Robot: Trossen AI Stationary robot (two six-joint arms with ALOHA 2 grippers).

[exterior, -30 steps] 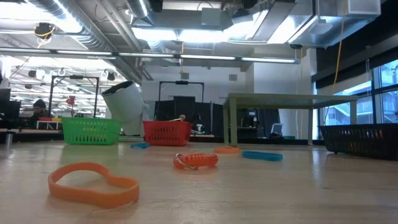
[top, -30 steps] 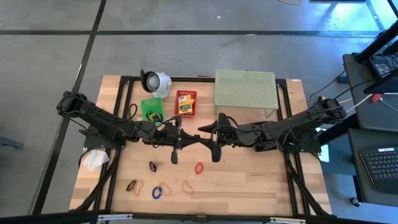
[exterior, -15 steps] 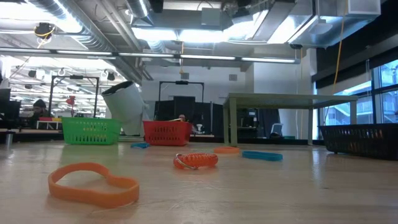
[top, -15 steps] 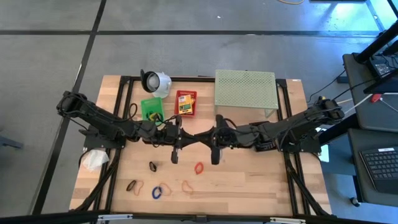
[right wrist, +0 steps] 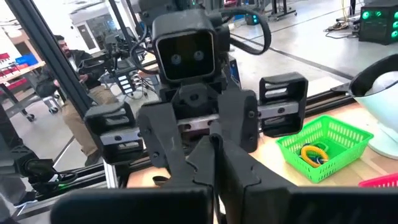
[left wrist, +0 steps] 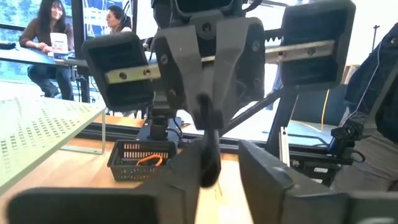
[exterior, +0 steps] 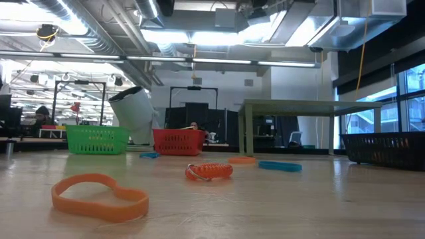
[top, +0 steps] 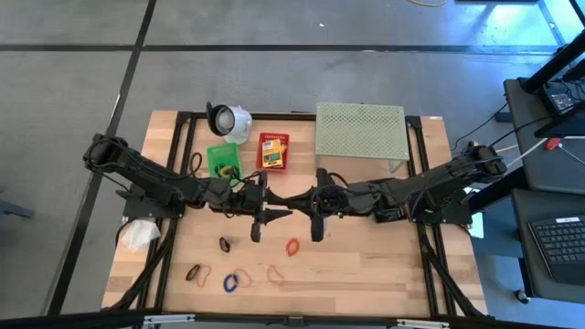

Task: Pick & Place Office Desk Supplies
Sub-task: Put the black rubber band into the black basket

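The light wooden table point(top: 366, 265) stands on a grey concrete floor point(top: 73, 82) crossed by dark seams. Just beside the table, on the high view's right, sits a black desk with a keyboard point(top: 559, 245). Beyond it hang silver ceiling ducts point(exterior: 93, 30), bright strip lights point(exterior: 166, 36) and tall windows point(exterior: 410, 99).

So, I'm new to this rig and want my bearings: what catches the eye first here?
The left gripper and right gripper meet tip to tip at the table's middle. Behind them sit a green basket, a red basket and a pale green perforated shelf. Coloured rubber bands lie near the front edge.
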